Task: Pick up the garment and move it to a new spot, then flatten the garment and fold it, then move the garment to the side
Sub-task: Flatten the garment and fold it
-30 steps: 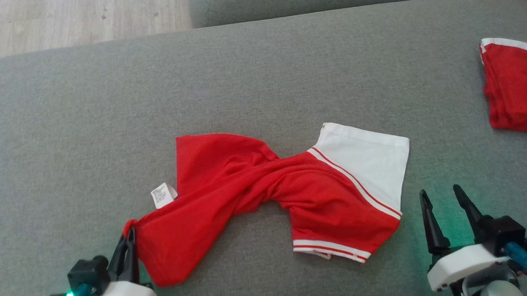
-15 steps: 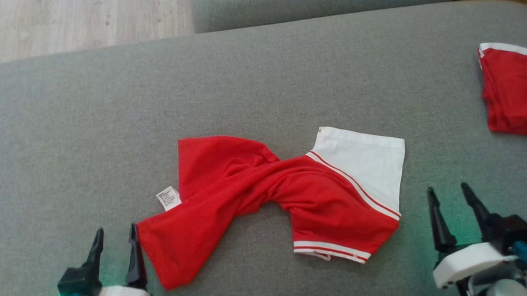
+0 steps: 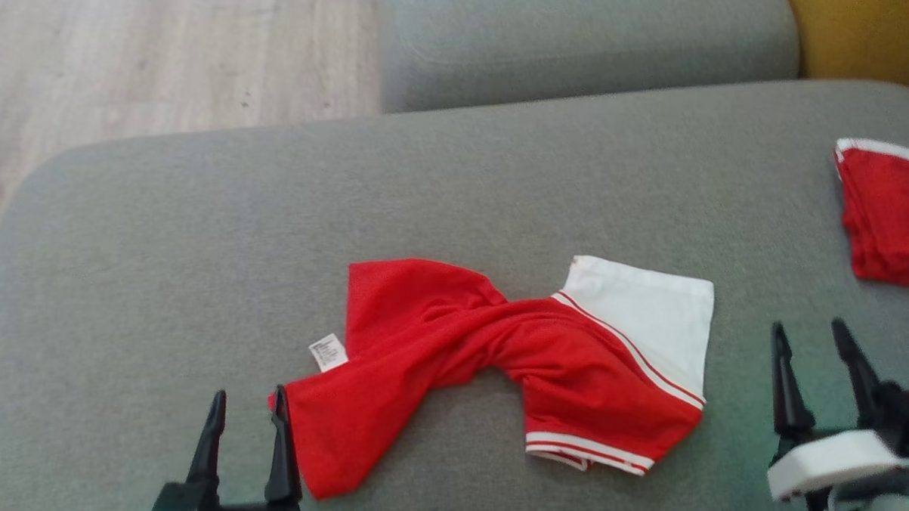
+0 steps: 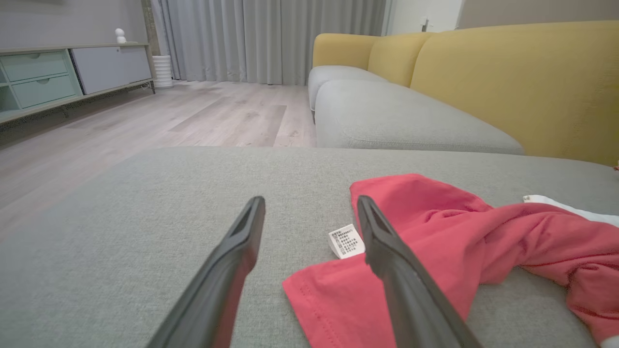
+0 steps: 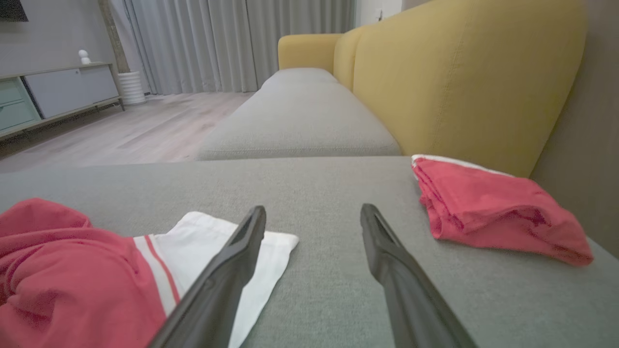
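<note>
The garment, red shorts with a white panel and white stripes, lies twisted and crumpled on the grey sofa cushion. A small white care label sticks out at its left. My left gripper stands open at the garment's lower-left corner, its right finger just beside the red hem, holding nothing. My right gripper is open on bare cushion just right of the white panel. In the left wrist view the label sits between my fingers.
A second, folded red garment lies at the cushion's far right, near the yellow backrest. Another grey seat cushion adjoins behind. Wooden floor lies beyond the cushion's rounded far-left edge.
My left gripper has opened and let go of the garment's lower-left corner, which now rests on the cushion. The head camera has tilted up, shifting the whole picture downward.
</note>
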### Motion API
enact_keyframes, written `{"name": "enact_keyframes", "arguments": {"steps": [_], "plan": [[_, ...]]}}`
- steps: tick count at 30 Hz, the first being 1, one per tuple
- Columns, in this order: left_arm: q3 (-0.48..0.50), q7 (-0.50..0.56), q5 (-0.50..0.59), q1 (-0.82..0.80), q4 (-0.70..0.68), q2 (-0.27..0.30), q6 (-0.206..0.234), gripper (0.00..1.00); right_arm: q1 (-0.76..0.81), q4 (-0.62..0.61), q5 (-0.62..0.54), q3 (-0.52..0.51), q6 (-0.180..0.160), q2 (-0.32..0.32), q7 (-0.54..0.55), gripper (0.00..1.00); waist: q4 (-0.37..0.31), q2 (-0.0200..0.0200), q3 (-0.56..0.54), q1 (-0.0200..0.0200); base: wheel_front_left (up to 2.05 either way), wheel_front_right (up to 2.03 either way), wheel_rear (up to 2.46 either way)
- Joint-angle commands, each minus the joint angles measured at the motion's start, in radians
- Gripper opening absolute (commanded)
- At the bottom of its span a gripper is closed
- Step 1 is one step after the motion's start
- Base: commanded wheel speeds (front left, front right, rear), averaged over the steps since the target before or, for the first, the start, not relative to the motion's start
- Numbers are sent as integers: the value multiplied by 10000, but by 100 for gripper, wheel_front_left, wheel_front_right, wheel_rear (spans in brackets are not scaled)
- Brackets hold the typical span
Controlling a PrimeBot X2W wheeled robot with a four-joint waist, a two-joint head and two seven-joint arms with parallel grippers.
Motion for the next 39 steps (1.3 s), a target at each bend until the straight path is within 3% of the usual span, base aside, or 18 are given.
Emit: {"name": "enact_keyframes", "arguments": {"steps": [1, 12, 27, 33, 39], "plan": [[519, -121, 136, -215, -314, -46, -83, 100, -48, -169, 51, 198, 71, -49, -150, 100, 184, -1, -177, 1, 0, 0, 0], [1336, -123, 785, 143, -91, -625, -806, 100, -28, 853, 109, 513, 71, 163, -335, 100, 450, -1, -443, 1, 0, 0, 0], [1827, -123, 1242, 108, 271, -969, -1346, 100, -417, 644, 269, 659, 71, 156, -236, 100, 380, -1, -285, 1, 0, 0, 0], [1598, 133, 1376, -410, 683, -899, -1666, 100, -1178, 166, 941, 727, 71, -76, 772, 100, 385, -1, 307, 1, 0, 0, 0], [1199, 1694, 1235, -1384, 1275, -835, -2055, 100, -2425, 843, 1403, 537, 71, -264, 3281, 100, 444, -1, 1148, 1, 0, 0, 0]]}}
